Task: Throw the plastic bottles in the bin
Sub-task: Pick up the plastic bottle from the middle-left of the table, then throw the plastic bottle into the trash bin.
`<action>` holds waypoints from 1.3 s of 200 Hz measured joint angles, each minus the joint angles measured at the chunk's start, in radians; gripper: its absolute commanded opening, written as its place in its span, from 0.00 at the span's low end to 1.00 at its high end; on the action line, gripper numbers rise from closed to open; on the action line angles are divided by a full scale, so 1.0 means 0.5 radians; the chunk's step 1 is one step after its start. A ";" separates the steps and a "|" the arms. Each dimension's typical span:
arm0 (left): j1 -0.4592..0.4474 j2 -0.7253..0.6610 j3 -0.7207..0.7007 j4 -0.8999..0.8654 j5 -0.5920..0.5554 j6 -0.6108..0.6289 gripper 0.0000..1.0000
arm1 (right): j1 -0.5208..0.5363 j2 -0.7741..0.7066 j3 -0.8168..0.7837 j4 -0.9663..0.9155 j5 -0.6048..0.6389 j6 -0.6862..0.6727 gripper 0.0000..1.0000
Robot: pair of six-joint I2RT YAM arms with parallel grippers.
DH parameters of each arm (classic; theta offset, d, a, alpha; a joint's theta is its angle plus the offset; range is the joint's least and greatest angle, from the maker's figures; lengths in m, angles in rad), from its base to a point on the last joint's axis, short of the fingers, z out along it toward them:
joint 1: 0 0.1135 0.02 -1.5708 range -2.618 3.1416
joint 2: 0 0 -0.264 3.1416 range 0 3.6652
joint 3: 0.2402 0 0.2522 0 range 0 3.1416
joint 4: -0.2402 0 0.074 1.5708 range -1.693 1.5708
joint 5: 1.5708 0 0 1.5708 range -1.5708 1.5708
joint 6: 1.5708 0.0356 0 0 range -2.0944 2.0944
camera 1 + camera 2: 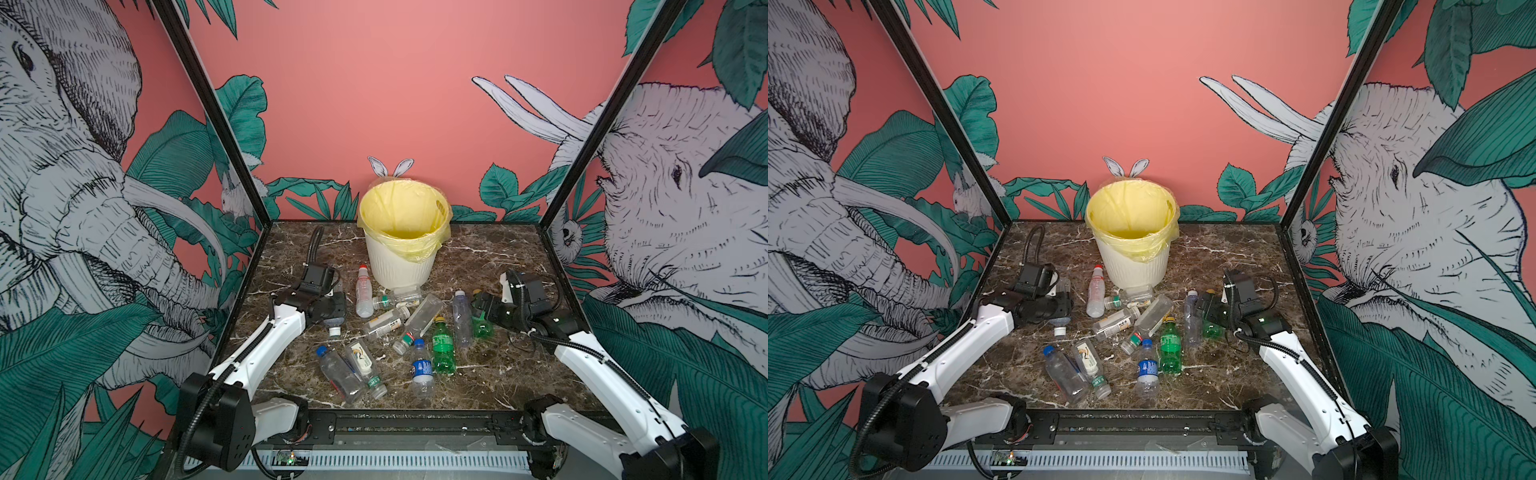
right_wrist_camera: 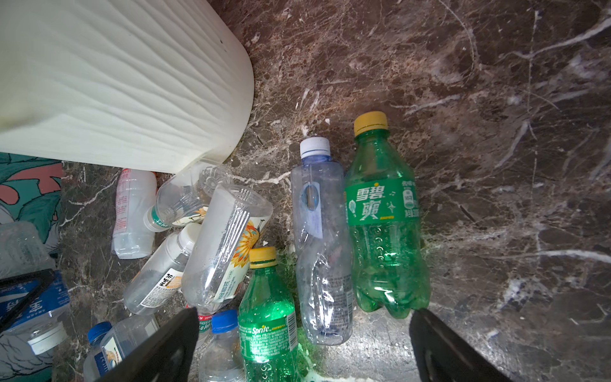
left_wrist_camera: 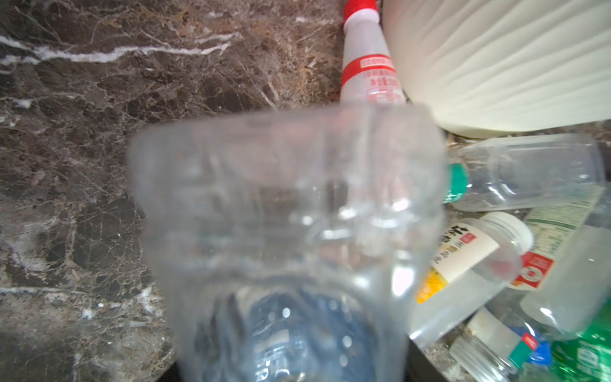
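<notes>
Clear blue-labelled bottle: fills the left wrist view, blurred. A top view alone shows the left gripper with jaws pinching its body, cap toward the near edge, left of the bin.

Right gripper: jaws spread wide, above the bases of a yellow-capped green bottle and a white-capped clear bottle lying on the marble table.

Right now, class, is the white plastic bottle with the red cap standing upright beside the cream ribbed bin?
No, the red-capped white bottle lies on its side beside the bin.
</notes>
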 measured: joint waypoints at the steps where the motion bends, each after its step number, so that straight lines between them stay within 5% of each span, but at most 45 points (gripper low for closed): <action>1: 0.000 -0.004 -0.001 0.000 0.002 -0.001 0.60 | 0.000 0.000 0.000 0.001 -0.001 0.001 0.99; 137: 0.000 -0.305 -0.005 -0.089 0.317 -0.071 0.58 | -0.009 -0.130 -0.042 0.026 -0.039 0.145 0.99; 260: 0.000 -0.405 0.282 0.060 0.607 -0.139 0.58 | -0.021 -0.182 -0.095 -0.076 0.015 0.056 0.99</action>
